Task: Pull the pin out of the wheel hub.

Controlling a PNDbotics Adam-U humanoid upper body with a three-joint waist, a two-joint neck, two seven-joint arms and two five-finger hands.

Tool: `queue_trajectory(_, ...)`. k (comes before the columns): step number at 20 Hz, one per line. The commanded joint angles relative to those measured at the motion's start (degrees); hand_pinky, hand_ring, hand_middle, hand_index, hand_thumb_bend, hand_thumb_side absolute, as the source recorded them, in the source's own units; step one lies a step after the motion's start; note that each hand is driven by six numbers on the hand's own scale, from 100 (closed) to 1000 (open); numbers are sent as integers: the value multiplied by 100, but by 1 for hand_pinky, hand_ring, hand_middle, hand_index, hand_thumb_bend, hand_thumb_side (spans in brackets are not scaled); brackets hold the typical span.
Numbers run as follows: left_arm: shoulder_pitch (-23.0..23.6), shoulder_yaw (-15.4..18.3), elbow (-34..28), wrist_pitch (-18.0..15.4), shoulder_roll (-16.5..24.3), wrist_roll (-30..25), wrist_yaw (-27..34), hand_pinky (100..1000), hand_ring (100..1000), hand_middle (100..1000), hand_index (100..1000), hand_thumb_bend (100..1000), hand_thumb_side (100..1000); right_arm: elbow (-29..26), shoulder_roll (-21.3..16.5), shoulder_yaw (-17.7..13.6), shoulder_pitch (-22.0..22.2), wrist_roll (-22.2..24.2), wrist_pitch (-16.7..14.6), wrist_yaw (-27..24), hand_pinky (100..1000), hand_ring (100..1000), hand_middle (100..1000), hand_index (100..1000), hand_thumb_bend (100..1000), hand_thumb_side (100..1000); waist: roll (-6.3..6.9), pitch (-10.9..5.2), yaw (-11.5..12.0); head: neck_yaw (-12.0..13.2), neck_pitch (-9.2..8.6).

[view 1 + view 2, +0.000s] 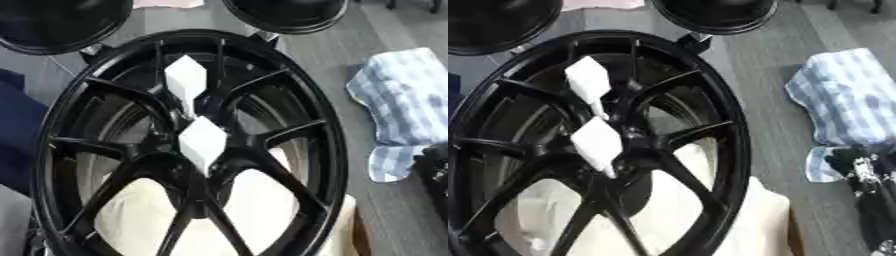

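A: Where is the pin?

B: Two white pins stand in the wheel hub (188,150): the nearer pin (202,142) at its centre, the far pin (185,80) beyond. They look light, stiff; the robot should take the wide head.

A: And the hand?

B: The right hand (868,175) is right of the wheel, its fingers at the edge of a blue cloth (846,100), with no free room between; whether it is clenched I cannot tell.

Quick count: one big black wheel (188,145) with two white pins (185,80) (202,141), one at the hub and one a bit farther up. Two more black round things, (57,22) and (284,12), at the floor's far edge. One blue-and-white checked cloth (846,95) toward the right edge. One robot hand (872,185), right side.
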Motion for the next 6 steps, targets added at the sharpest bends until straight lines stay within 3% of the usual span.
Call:
queue_trajectory(1,-80,49,-391,-38,162,0,287,794,562,536,713,100,310,-105,-80,-50,29,14,-38,-31,853,700,630,596,152,535,18,-146,14,20,-44)
queue_trajectory(5,-73,57,-776,56,162,-50,633,793,562,536,712,100,314,-105,-94,-57,37,17,-51,-45,853,700,631,596,152,535,20,-159,18,22,-42)
queue_trajectory(6,-72,69,-814,82,169,-77,711,793,558,533,712,100,350,-105,-96,-57,37,17,-52,-47,853,700,633,596,149,535,20,-162,16,24,-40)
